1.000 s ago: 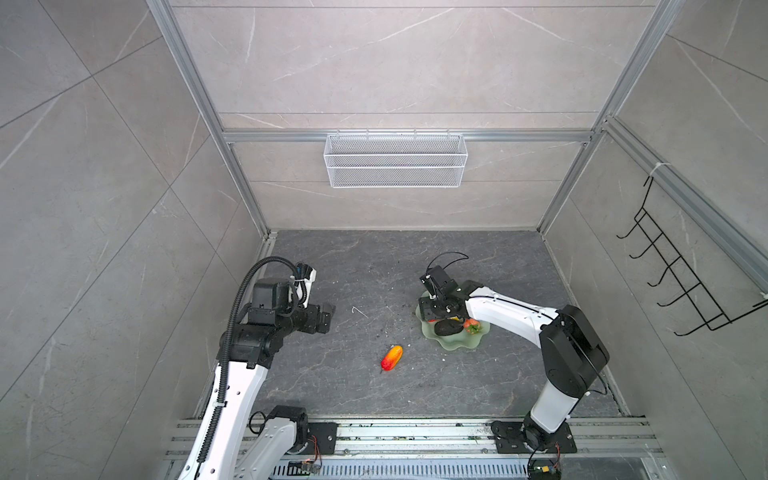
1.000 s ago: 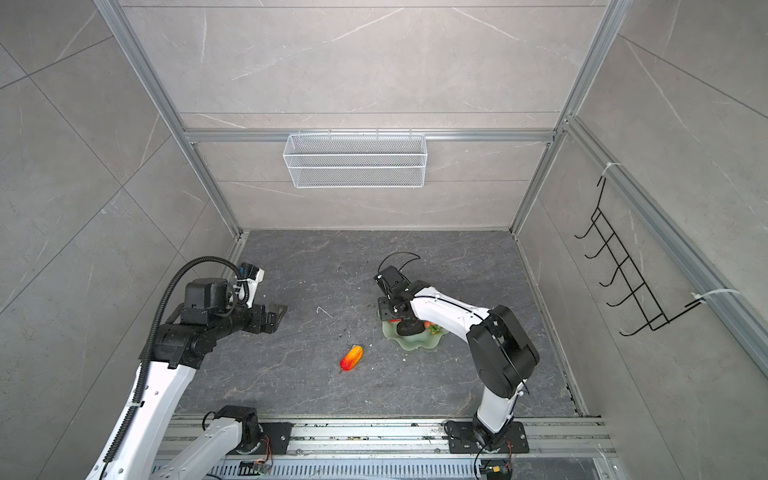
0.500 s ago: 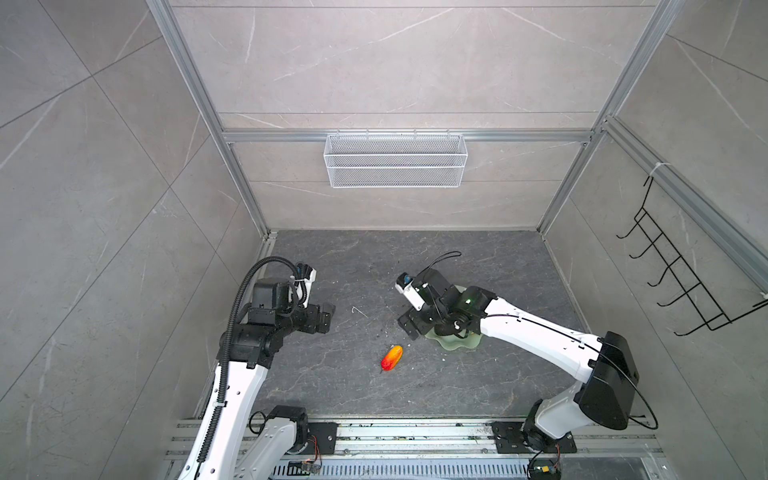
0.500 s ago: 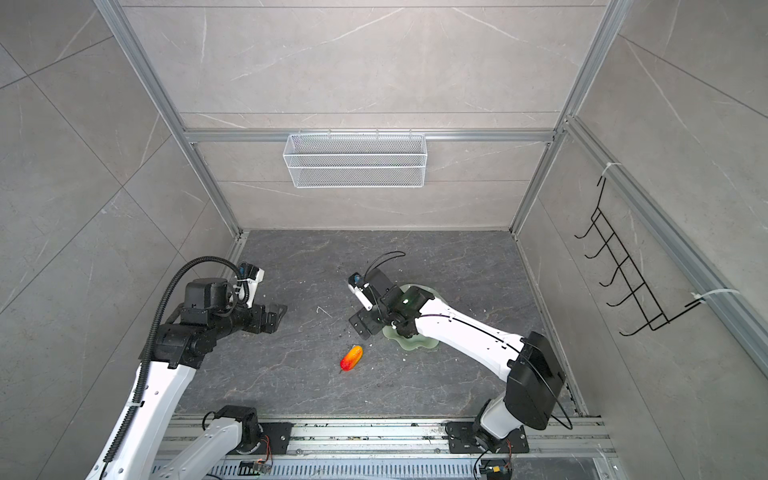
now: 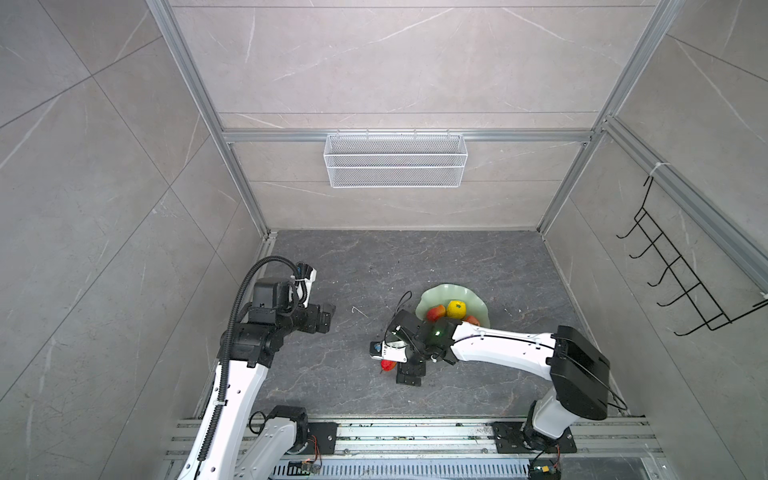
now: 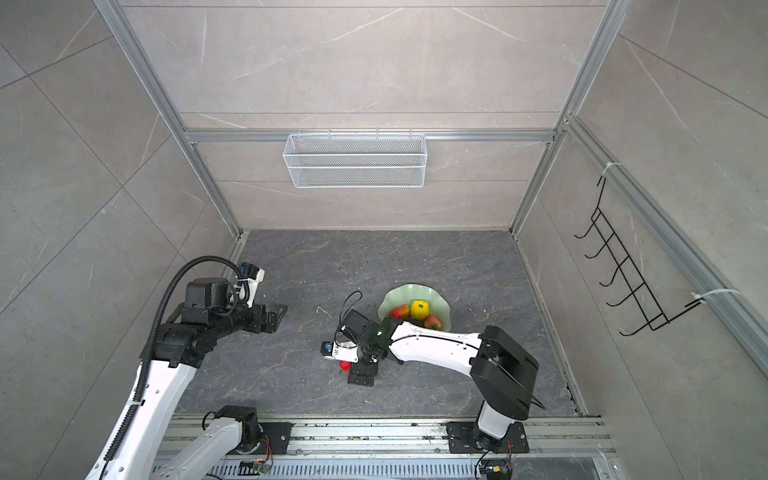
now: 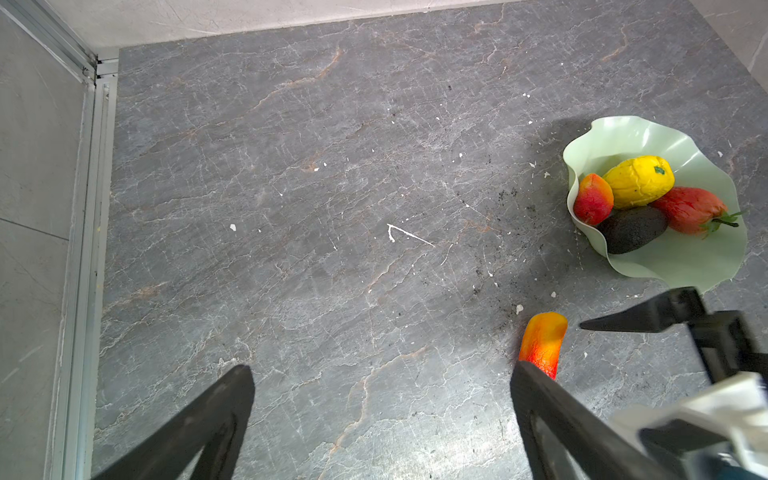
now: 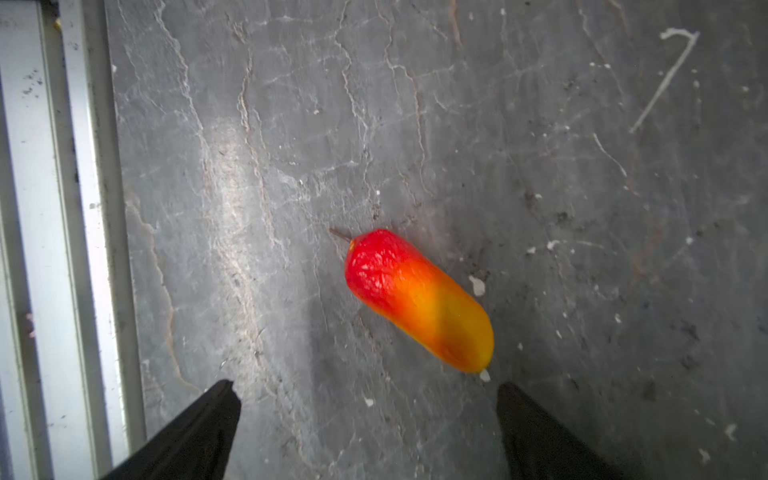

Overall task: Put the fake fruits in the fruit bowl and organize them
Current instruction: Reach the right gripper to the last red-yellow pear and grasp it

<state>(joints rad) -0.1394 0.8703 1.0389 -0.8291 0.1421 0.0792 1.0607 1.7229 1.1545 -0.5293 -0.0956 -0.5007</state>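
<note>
An elongated red-orange plastic fruit (image 8: 417, 299) lies on the grey stone-patterned counter (image 8: 582, 208), just ahead of the right gripper (image 8: 363, 384), whose jaws stand released and empty. Behind those jaws, the pale mint-green scalloped fruit bowl (image 7: 681, 257) holds a yellow round fruit (image 7: 638, 180), a dark avocado (image 7: 631, 228), a red strawberry (image 7: 688, 210) and a second red-orange fruit (image 7: 593, 198). The left gripper (image 7: 380, 368) has its jaws released too, well apart from both.

Worktop (image 8: 291, 124): grey veined stone look, matt, scuffed. Fruit bowl (image 7: 685, 257): glossy, smooth. Red-orange fruit (image 8: 415, 297): waxy sheen, faintly wrinkled. Avocado (image 7: 631, 228): matt, pebbled. Yellow fruit (image 7: 638, 180): creased skin.
</note>
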